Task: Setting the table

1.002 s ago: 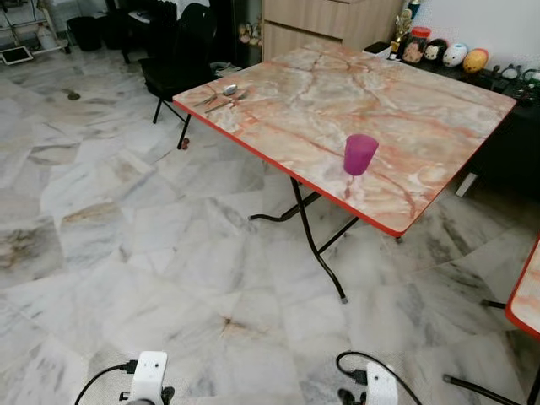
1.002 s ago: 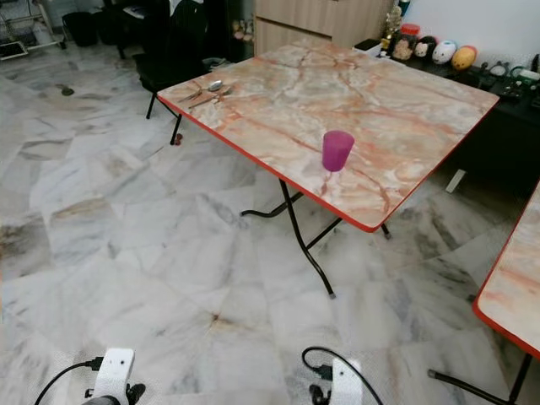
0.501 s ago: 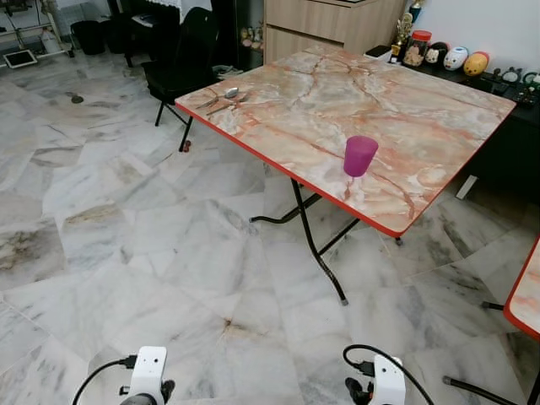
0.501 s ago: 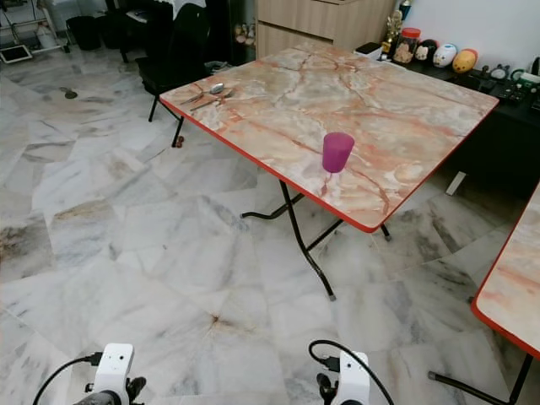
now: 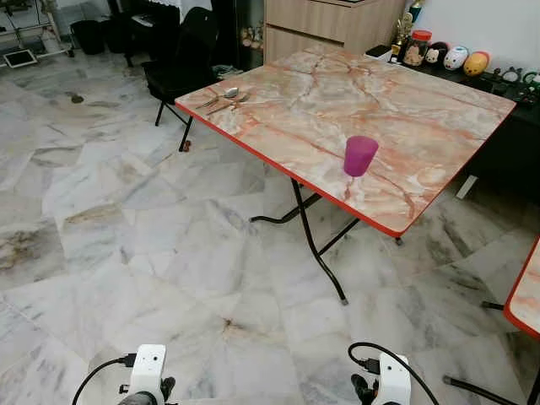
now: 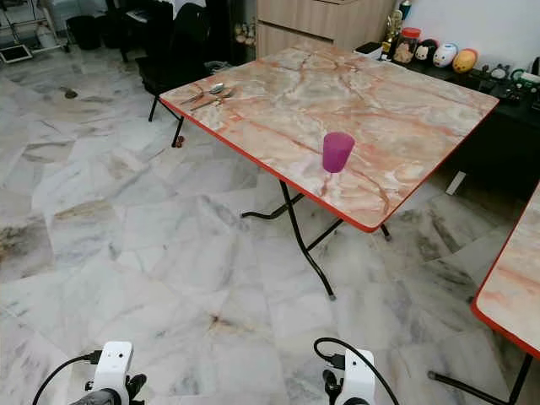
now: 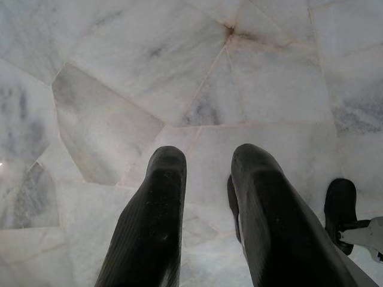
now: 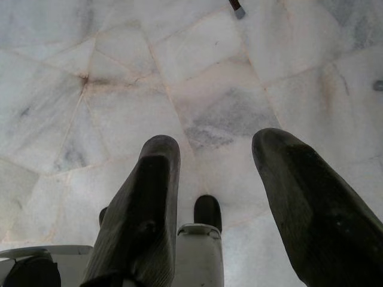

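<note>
Nearest, the left gripper (image 7: 206,197) and right gripper (image 8: 218,179) hang over marble floor (image 5: 126,228), both parted and empty. Farther on, a purple cup (image 5: 360,155) stands upright near the folding table's (image 5: 405,110) near right edge. Judged light, rigid plastic, possibly slippery; grasp across mid-wall. Cutlery (image 5: 223,99) lies at the far left corner. No legible writing.

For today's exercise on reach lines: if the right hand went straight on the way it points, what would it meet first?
The right hand, fingers apart and empty, points down at the marble floor; it would likely meet that first.
</note>
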Controlling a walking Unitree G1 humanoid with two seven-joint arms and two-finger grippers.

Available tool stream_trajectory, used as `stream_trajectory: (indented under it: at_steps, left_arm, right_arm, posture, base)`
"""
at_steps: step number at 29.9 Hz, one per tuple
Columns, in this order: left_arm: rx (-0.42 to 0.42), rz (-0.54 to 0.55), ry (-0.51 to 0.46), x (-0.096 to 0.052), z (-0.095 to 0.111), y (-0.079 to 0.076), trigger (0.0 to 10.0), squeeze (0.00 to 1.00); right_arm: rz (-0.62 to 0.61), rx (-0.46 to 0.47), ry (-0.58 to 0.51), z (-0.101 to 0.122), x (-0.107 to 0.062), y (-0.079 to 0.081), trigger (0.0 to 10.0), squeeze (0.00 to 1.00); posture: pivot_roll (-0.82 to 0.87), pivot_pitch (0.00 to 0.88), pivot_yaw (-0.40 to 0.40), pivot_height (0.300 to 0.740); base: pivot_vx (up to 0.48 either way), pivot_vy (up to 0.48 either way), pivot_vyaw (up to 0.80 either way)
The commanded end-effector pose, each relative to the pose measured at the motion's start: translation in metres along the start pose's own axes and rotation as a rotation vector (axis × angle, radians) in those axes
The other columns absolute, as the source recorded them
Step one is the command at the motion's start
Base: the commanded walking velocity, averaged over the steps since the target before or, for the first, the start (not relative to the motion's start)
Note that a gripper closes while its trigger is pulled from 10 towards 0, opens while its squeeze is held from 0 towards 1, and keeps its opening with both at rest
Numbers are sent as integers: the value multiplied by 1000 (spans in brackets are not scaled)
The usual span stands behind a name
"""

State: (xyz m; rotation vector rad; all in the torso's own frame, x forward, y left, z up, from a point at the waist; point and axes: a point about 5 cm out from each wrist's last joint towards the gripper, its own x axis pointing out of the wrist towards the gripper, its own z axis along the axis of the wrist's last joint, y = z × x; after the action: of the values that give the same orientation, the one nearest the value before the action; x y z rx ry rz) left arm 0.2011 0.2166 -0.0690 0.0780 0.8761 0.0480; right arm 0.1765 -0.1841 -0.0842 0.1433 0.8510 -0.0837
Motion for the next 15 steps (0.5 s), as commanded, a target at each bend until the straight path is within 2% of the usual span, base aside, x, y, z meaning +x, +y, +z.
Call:
stream_trajectory:
  at_steps: [1,6,10,13,15]
  left_arm:
    - [-10,5,15,0,-3,1,10000,0]
    - [-10,5,14,0,-3,1,10000,0]
    - [-10,6,16,-1,-3,1,10000,0]
    - [-9,5,17,-1,-3,1,10000,0]
    - [-9,6,18,-1,-4,1,10000,0]
  right_arm:
    - [-1,-4,-15,3,0,0,10000,0]
    - [-3,7,-6,2,1,1,10000,0]
    - [-4,20,2,1,1,2,10000,0]
    - [-3,9,-4,2,1,2,10000,0]
    - [-4,8,-9,2,1,2,10000,0]
  posture:
    - [13,0,-1,740]
    - [13,0,-1,740]
    - [13,0,-1,740]
    - [13,0,-1,740]
    - [13,0,-1,740]
  base:
    - [0,0,0]
    - [0,0,0]
    - [0,0,-684]
    - [0,285,-719]
    - [0,283,0]
